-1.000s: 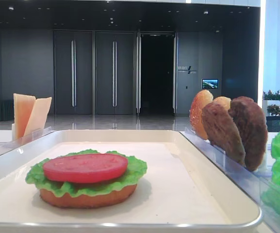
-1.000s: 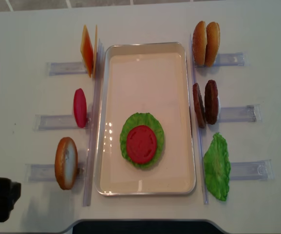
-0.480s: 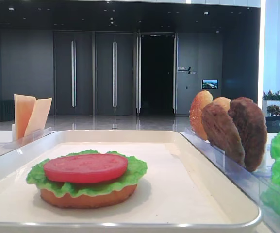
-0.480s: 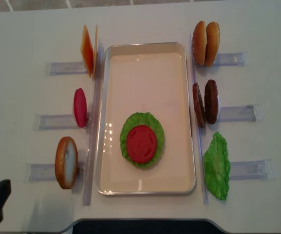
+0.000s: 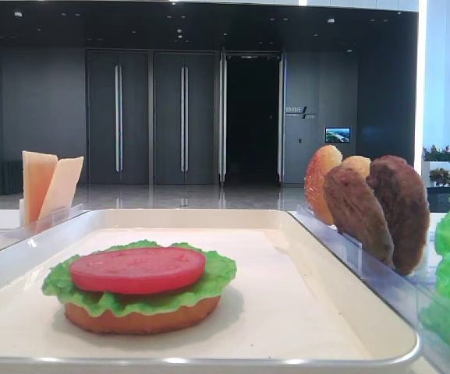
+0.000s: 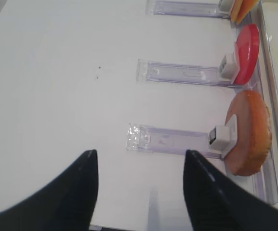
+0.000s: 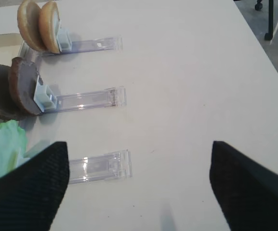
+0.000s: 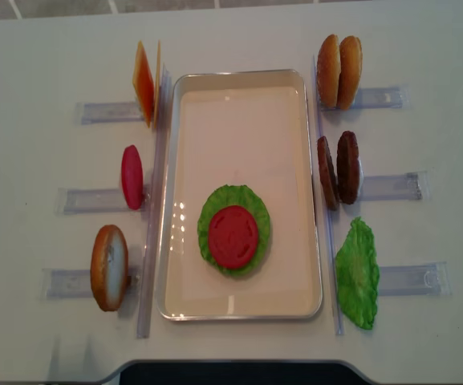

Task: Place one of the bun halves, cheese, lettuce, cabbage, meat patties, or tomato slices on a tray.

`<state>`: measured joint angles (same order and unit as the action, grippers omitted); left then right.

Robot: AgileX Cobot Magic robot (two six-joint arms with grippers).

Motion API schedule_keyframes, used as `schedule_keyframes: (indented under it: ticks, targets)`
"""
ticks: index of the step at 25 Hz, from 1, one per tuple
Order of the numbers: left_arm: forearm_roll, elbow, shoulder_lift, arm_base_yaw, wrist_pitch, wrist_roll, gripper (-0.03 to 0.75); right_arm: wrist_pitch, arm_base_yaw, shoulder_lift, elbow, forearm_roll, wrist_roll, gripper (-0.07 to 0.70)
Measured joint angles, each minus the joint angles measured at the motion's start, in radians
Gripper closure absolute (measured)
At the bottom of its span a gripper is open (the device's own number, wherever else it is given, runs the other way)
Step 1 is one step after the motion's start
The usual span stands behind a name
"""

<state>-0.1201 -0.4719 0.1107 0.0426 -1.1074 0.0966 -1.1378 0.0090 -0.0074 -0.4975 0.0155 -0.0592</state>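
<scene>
Tray (image 8: 240, 305) lengthwise, toward the cameras

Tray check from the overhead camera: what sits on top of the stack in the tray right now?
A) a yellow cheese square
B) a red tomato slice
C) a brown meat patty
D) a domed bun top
B. A red tomato slice lies flat on the lettuce inside the tray; both meat patties and the cheese stand in racks outside it.
</scene>
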Motion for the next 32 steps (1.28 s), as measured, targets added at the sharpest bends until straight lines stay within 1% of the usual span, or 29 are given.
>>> schedule_keyframes:
  ticks: [8, 13, 15, 19, 21, 32]
  targets:
    - [0.014, 0.000, -0.036, 0.004, -0.001, -0.009, 0.365, 0.000, 0.000, 0.000, 0.000, 0.000, 0.000, 0.039]
    - [0.015, 0.000, -0.036, 0.004, -0.001, -0.009, 0.384, 0.000, 0.000, 0.000, 0.000, 0.000, 0.000, 0.039]
    - [0.016, 0.000, -0.036, 0.004, -0.001, -0.010, 0.376, 0.000, 0.000, 0.000, 0.000, 0.000, 0.000, 0.039]
    - [0.022, 0.000, -0.036, 0.004, -0.001, -0.020, 0.315, 0.000, 0.000, 0.000, 0.000, 0.000, 0.000, 0.039]
    - [0.023, 0.000, -0.036, 0.004, -0.001, -0.021, 0.297, 0.000, 0.000, 0.000, 0.000, 0.000, 0.000, 0.039]
    - [0.023, 0.000, -0.036, 0.004, -0.001, -0.025, 0.286, 0.000, 0.000, 0.000, 0.000, 0.000, 0.000, 0.039]
